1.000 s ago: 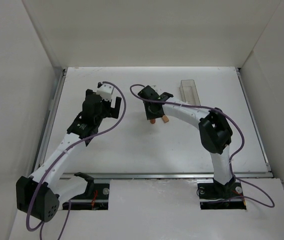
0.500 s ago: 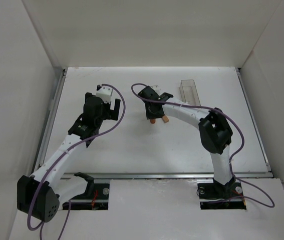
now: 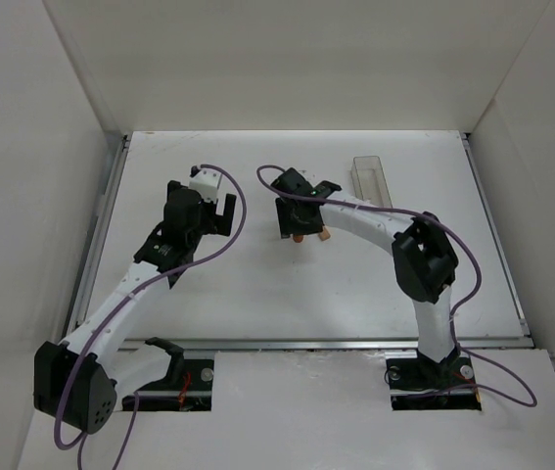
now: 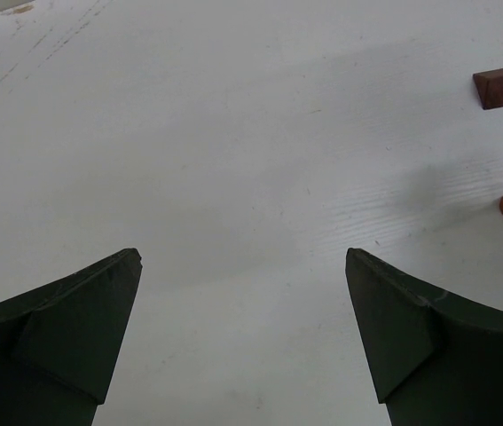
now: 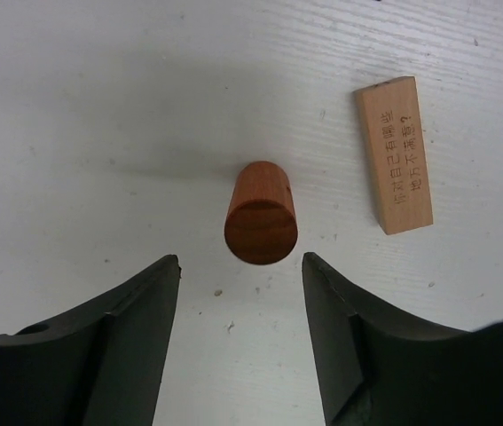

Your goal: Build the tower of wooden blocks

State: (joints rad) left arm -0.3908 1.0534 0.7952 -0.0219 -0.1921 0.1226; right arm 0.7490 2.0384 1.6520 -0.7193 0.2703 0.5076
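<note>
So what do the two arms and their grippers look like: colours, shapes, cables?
The left arm and right arm have white links and bulky black joint housings, and a purple cable loops along each. The left gripper and right gripper have dark matte wedge-shaped fingers. A small white block sits at the left wrist. I see no markings on them.

Not much happens in this one second. The right gripper (image 3: 298, 229) opens a bit wider over the orange-brown round piece (image 5: 260, 213), and from the top camera about as much of that piece is tucked under the fingers as a second ago. The right arm's elbow nudges slightly rightward with it. The left gripper (image 3: 220, 210) pulls back a touch toward the near edge early on, then sits put.
</note>
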